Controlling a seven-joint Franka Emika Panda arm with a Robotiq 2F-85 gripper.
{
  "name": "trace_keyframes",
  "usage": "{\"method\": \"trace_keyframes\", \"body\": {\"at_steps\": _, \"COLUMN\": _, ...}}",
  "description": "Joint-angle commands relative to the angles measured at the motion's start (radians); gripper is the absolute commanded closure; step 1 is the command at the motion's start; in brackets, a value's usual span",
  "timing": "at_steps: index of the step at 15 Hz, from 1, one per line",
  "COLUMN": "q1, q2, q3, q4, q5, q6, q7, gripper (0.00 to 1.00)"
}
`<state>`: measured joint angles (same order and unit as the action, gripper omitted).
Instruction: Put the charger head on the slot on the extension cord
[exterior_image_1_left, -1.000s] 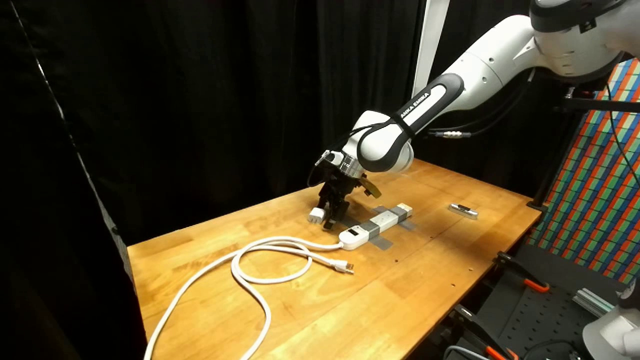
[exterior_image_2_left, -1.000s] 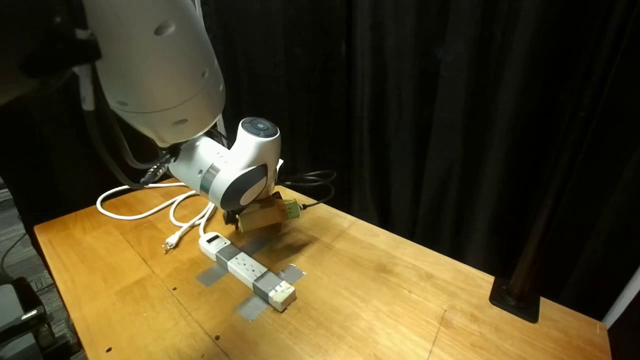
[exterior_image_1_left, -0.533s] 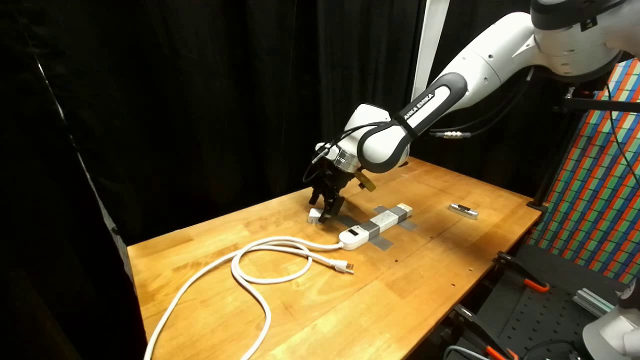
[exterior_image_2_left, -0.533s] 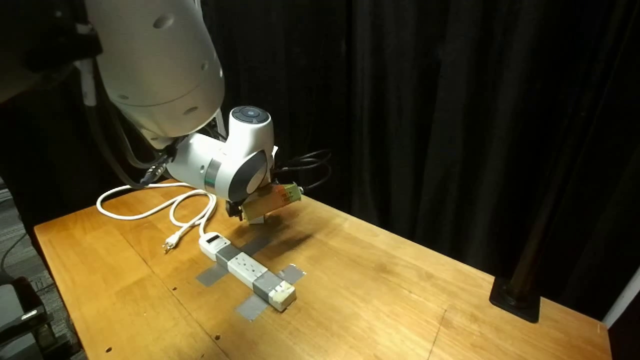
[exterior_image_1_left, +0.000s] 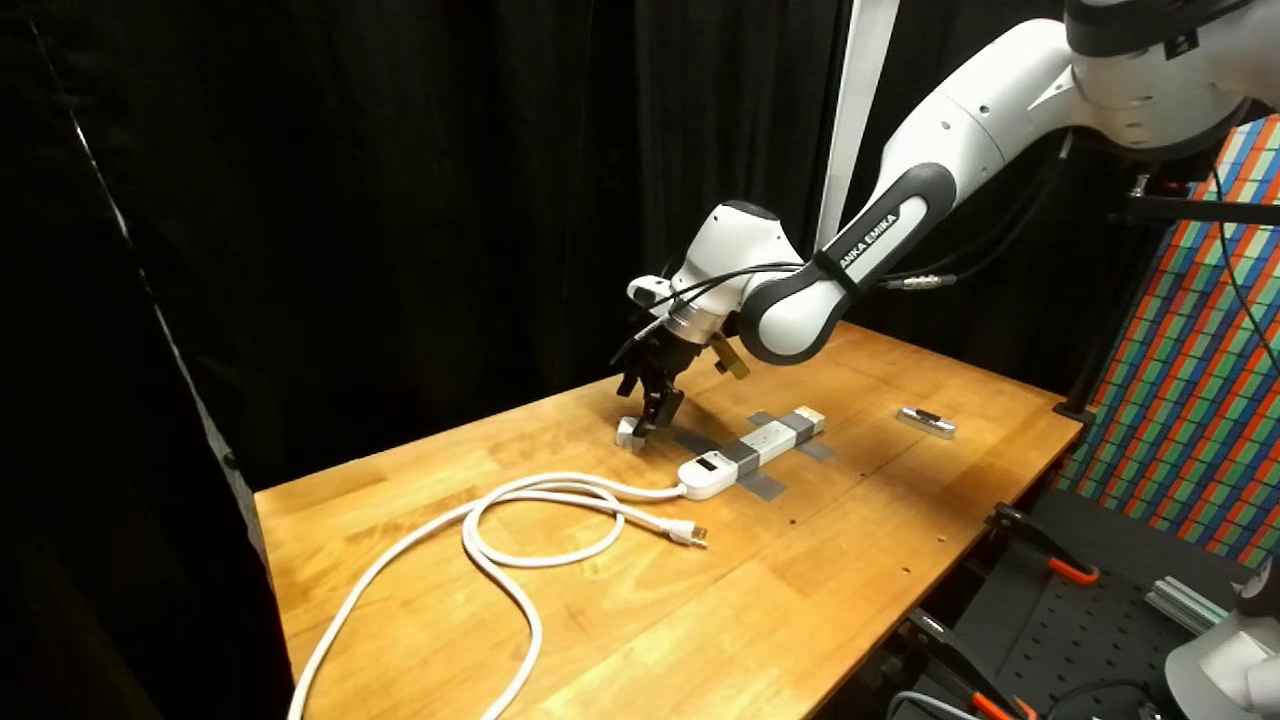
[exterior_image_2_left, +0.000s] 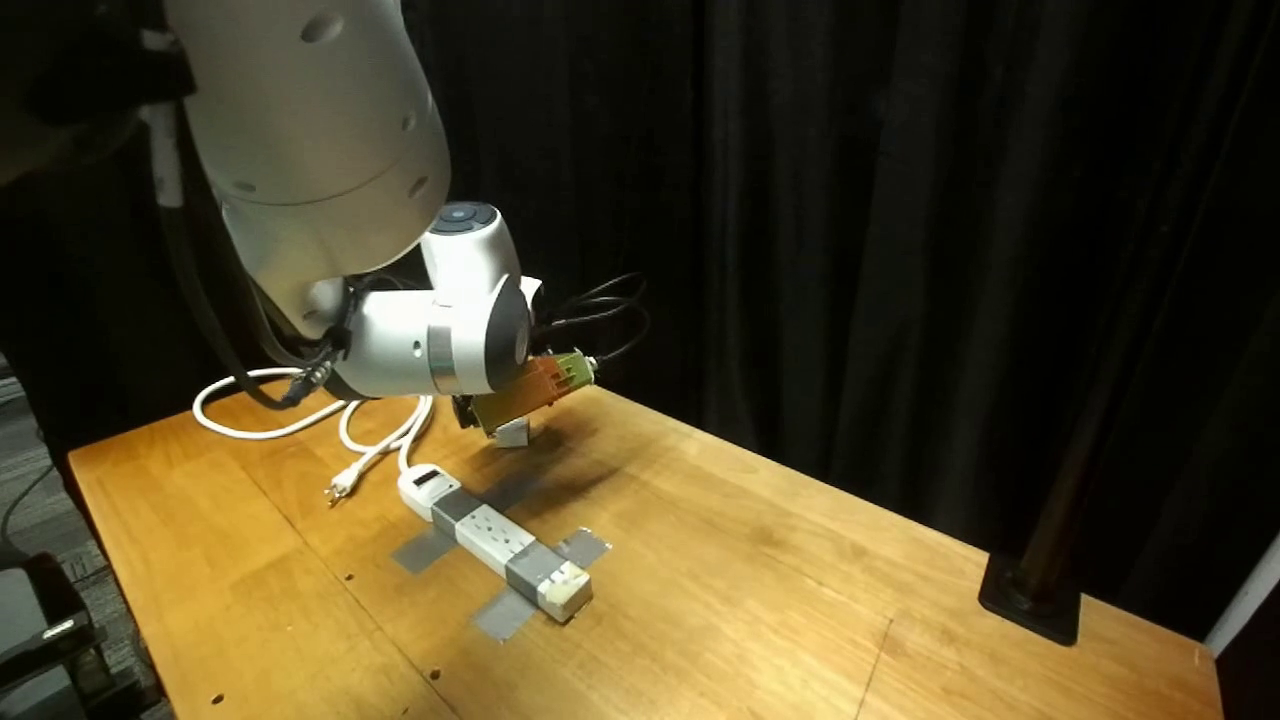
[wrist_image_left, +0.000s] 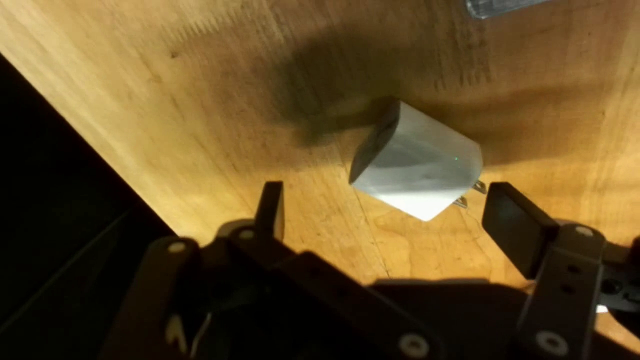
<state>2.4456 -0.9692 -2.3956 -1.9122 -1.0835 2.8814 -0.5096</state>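
While gripper (wrist_image_left: 386, 207) is spread across the lower wrist view, charger head (wrist_image_left: 420, 162) lies right of center; extension cord (exterior_image_2_left: 492, 537) taped down, lower left in an exterior view.

Open room separates the charger head (exterior_image_2_left: 513, 434) from the extension cord (exterior_image_2_left: 493, 536), flat tape (exterior_image_2_left: 512, 489) between.

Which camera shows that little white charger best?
The wrist view: there the charger is largest and uncovered, with two prongs showing. Both exterior views show it small and partly hidden, behind a robot finger or a yellowish case.
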Motion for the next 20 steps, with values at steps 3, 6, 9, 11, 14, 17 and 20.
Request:
{"method": "trace_keyframes", "body": {"at_steps": 3, "q1": 0.001, "q2": -0.066, "q3": 0.046, "q4": 0.041, "q5": -0.186, "q6": -0.108, "q7": 0.136, "gripper": 0.0}}
{"method": "trace_keyframes", "body": {"at_steps": 6, "q1": 0.0, "q2": -0.105, "q3": 0.068, "q4": 0.06, "q5": -0.236, "q6": -0.178, "q7": 0.168, "gripper": 0.34}}
{"method": "trace_keyframes", "body": {"at_steps": 9, "q1": -0.006, "q2": -0.129, "q3": 0.094, "q4": 0.076, "q5": -0.275, "q6": -0.232, "q7": 0.202, "gripper": 0.53}}
{"method": "trace_keyframes", "body": {"at_steps": 11, "q1": -0.011, "q2": -0.13, "q3": 0.104, "q4": 0.083, "q5": -0.307, "q6": -0.262, "q7": 0.237, "gripper": 0.53}}
{"method": "trace_keyframes", "body": {"at_steps": 14, "q1": -0.013, "q2": -0.08, "q3": 0.092, "q4": 0.085, "q5": -0.401, "q6": -0.313, "q7": 0.413, "gripper": 0.53}}
{"method": "trace_keyframes", "body": {"at_steps": 17, "q1": -0.061, "q2": -0.065, "q3": 0.117, "q4": 0.074, "q5": -0.484, "q6": -0.394, "q7": 0.589, "gripper": 0.53}}
{"method": "trace_keyframes", "body": {"at_steps": 20, "q1": -0.141, "q2": -0.062, "q3": 0.144, "q4": 0.037, "q5": -0.539, "q6": -0.486, "q7": 0.735, "gripper": 0.53}}
